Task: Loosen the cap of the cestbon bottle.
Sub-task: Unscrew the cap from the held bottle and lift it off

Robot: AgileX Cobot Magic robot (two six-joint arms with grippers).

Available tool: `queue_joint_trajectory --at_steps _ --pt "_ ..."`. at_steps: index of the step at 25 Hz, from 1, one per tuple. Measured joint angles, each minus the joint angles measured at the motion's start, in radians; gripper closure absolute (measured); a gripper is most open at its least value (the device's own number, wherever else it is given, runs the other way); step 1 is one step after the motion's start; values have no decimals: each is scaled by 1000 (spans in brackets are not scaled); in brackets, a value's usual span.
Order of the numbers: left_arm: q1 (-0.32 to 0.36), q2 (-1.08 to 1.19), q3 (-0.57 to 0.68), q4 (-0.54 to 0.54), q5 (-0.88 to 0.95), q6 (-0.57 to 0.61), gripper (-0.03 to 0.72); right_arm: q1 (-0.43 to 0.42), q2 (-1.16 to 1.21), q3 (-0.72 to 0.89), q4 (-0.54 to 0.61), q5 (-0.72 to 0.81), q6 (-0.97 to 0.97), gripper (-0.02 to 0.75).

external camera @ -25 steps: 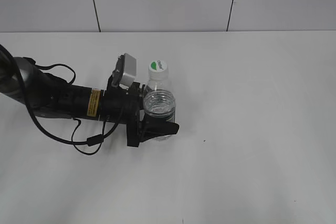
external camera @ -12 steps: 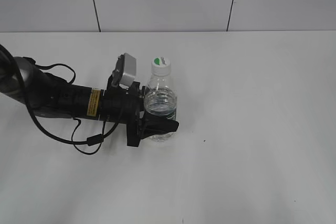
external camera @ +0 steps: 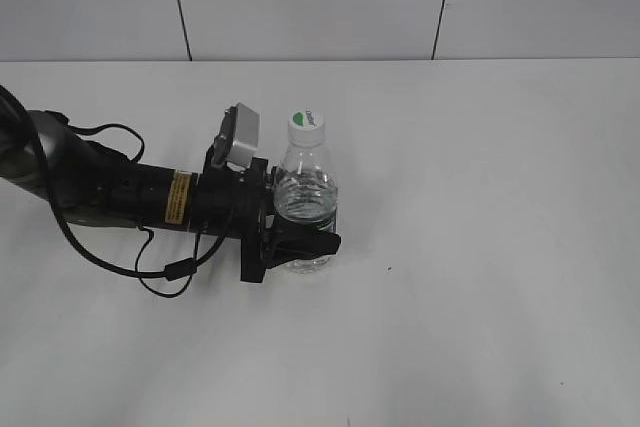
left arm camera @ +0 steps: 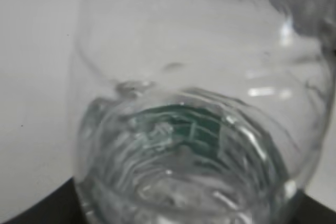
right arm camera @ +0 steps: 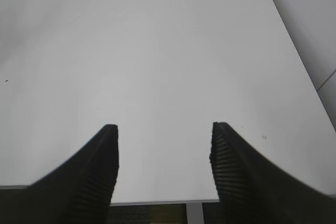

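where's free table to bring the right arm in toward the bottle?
Free: the whole table right of the bottle, out to the right edge and back wall, plus the front strip. The right gripper hangs open over bare table. Crowded: left of the bottle, where the left gripper clamps its lower body, with arm and cable behind.

The cestbon bottle (external camera: pixel 305 202) stands upright on the table (external camera: pixel 480 247), the cap (external camera: pixel 306 123) on top.
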Motion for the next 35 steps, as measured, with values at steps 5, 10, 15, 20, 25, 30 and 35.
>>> queue_joint_trajectory --at_steps 5,10,15,20,25,30,35 --pt "0 1 0 0 -2 0 279 0 0 0 0 0 0 305" --pt "0 1 0 0 -2 0 279 0 0 0 0 0 0 305" --pt "0 1 0 0 -3 0 279 0 0 0 0 0 0 305" --pt "0 1 0 0 -4 0 279 0 0 0 0 0 0 305" --pt "0 1 0 0 -4 0 279 0 0 -1 -3 -2 0 305" --pt "0 1 0 0 -4 0 279 0 66 -12 -2 -11 0 305" --pt "0 1 0 0 -5 0 279 0 248 -70 22 -40 1 305"
